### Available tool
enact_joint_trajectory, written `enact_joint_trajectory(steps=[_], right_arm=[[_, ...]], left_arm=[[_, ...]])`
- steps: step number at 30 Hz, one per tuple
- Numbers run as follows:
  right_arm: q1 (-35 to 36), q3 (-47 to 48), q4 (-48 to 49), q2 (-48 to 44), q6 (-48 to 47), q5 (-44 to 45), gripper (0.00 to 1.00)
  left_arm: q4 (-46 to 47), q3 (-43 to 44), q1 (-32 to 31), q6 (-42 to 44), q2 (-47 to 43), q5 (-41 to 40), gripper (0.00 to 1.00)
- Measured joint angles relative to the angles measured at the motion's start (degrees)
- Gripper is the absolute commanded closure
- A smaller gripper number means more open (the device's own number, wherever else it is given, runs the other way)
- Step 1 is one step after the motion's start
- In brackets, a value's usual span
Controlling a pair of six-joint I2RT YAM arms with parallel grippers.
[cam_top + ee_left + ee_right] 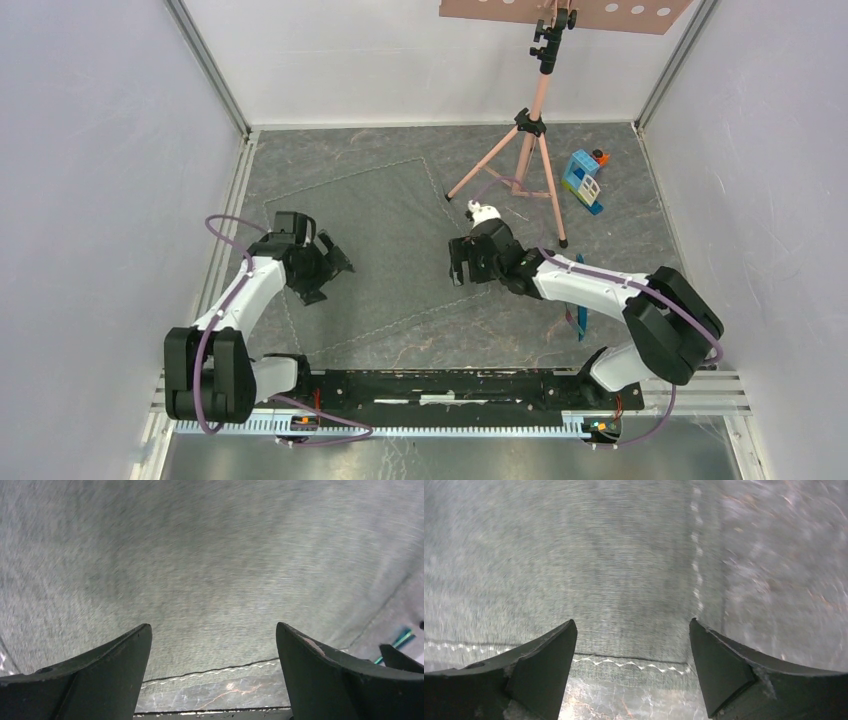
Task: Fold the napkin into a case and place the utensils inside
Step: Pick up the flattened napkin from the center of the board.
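The dark grey napkin (385,235) lies spread flat on the marbled floor, its pale stitched line showing near the edges. My left gripper (328,278) is open and empty over the napkin's left part; the left wrist view shows cloth (210,570) between the jaws and the stitched near edge just below my gripper (214,635). My right gripper (458,266) is open and empty at the napkin's right edge; the right wrist view shows a stitched corner of the cloth (599,570) under my gripper (633,630). Blue utensils (580,300) lie on the floor to the right, partly under the right arm.
A pink tripod (538,150) stands at the back, one leg ending near the napkin's far right corner. A blue-and-white toy block house (583,180) sits at the back right. White walls close in both sides. A metal rail (450,388) runs along the near edge.
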Motion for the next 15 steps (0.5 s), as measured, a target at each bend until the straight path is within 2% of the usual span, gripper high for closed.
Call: enact_joint_trajectory(steps=[3,5,8,15], right_arm=[[-1.1,2.0,-6.9,-0.4,6.6,4.3,0.13],[-1.6,5.0,-13.0,0.1,10.8,6.4,0.19],[-1.7,12.1,-22.8,2.8,17.1,9.0,0.2],[-1.3,10.8,-29.5,3.5,26.0,10.1,0.22]], left_arm=[[-0.9,-3.7,0.0,-4.1,0.0,-2.8,0.0],[-1.9,-6.1,0.0,-6.1,0.0,-4.5,0.0],[-4.1,-7.8,0.0,-9.4,-0.3,-7.5,0.0],[-6.6,-9.0,0.2,-11.9,-3.0,-13.9,0.0]])
